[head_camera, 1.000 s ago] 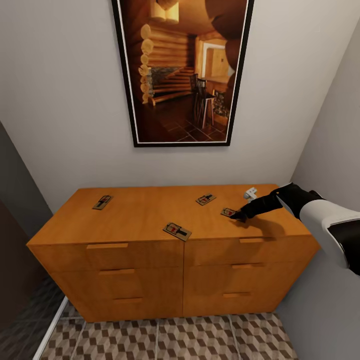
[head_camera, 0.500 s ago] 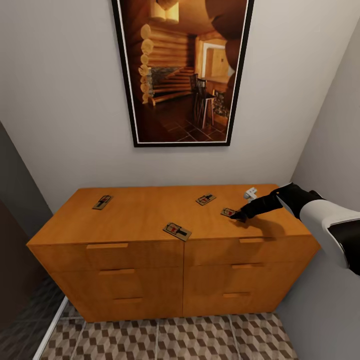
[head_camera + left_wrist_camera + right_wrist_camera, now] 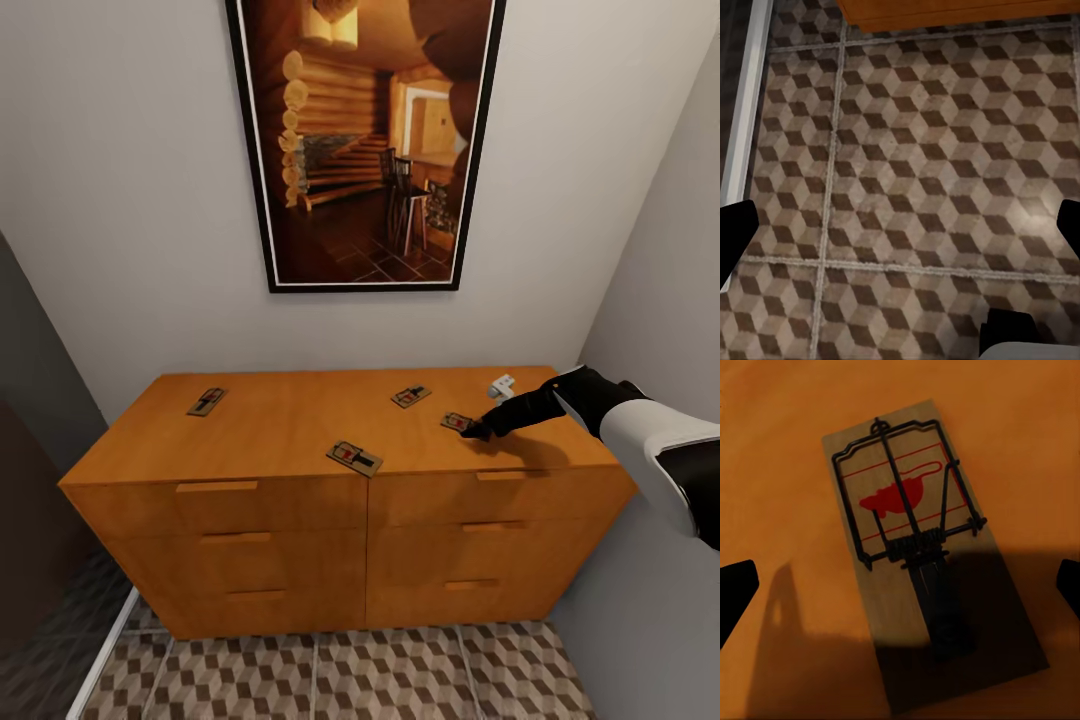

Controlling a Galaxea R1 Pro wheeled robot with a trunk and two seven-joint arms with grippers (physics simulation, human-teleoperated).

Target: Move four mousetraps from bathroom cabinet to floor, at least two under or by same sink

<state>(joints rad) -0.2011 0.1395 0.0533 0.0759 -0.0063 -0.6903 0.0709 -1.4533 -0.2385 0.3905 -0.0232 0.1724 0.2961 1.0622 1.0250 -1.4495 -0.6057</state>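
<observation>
Several mousetraps lie on top of the orange-brown cabinet (image 3: 270, 430): one at the far left (image 3: 207, 401), one near the front edge (image 3: 355, 458), one toward the back (image 3: 411, 396), and one on the right (image 3: 458, 422). My right gripper (image 3: 476, 432) hovers just over that right-hand mousetrap (image 3: 907, 532), open, its fingertips (image 3: 735, 589) spread wide on either side and not touching it. The left gripper (image 3: 900, 225) hangs open over the cube-patterned bathroom floor (image 3: 922, 150) in front of the cabinet, holding nothing. The bathroom sink is out of view.
A small white object (image 3: 501, 385) sits at the cabinet's back right corner, close to my right arm. A large framed picture (image 3: 365, 140) hangs above. A grey wall (image 3: 660, 300) closes in on the right and a dark panel (image 3: 30, 480) stands on the left.
The head view has shifted slightly, so the cabinet sits a little higher in the picture. The right gripper and the mousetraps have stayed where they were.
</observation>
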